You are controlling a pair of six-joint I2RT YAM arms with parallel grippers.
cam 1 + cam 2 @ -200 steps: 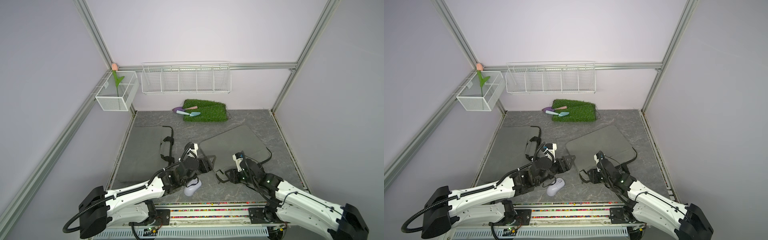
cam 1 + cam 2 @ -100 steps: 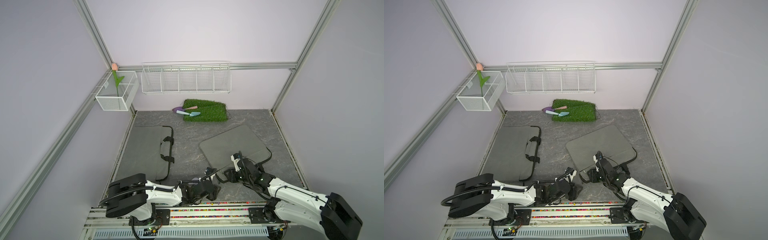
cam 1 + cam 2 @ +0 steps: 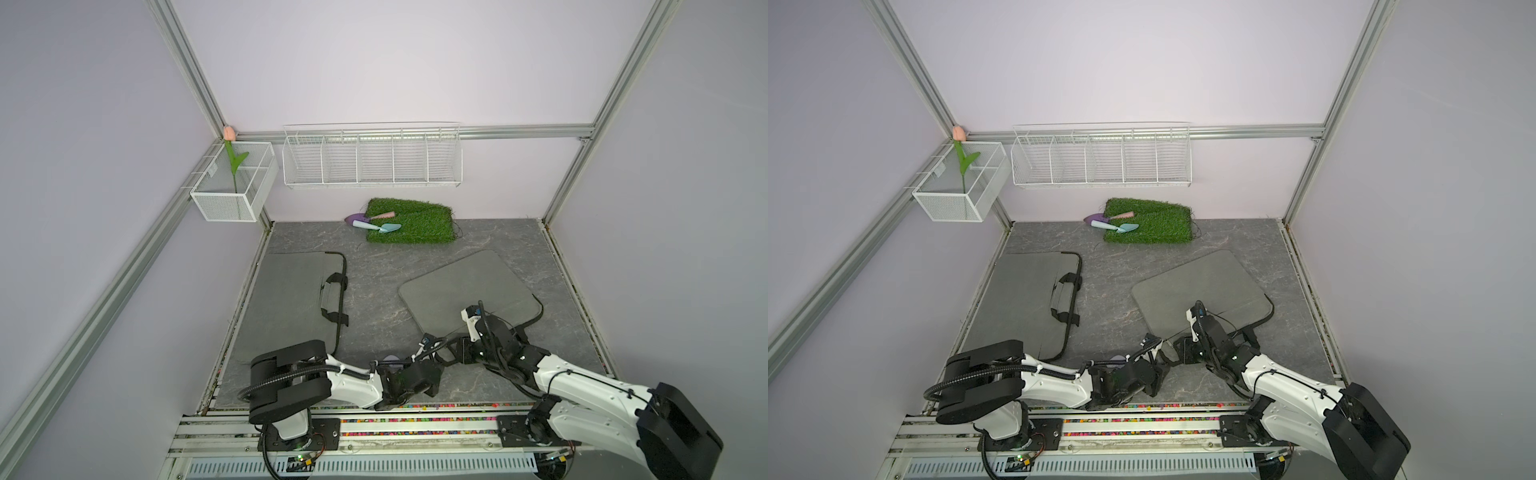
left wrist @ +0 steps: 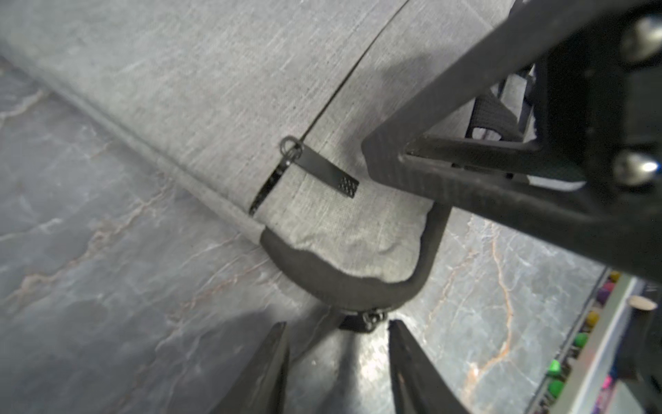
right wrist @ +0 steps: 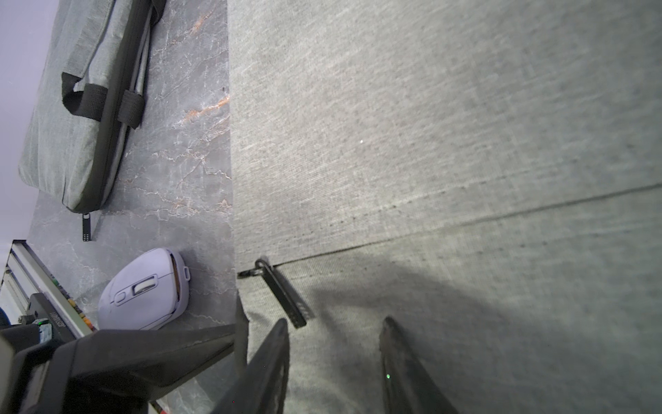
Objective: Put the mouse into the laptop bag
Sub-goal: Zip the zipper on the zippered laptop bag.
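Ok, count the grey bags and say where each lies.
2. The handled bag lies flat along the left wall; the angled bag lies right of centre. No third shows.

We see pale lilac walls [image 3: 395,62] framed by aluminium rails [image 3: 519,132] — below them, a grey marbled floor [image 3: 374,270]. Well beyond the jaws, a white wire rack [image 3: 372,156] hangs above a grass mat [image 3: 419,226].
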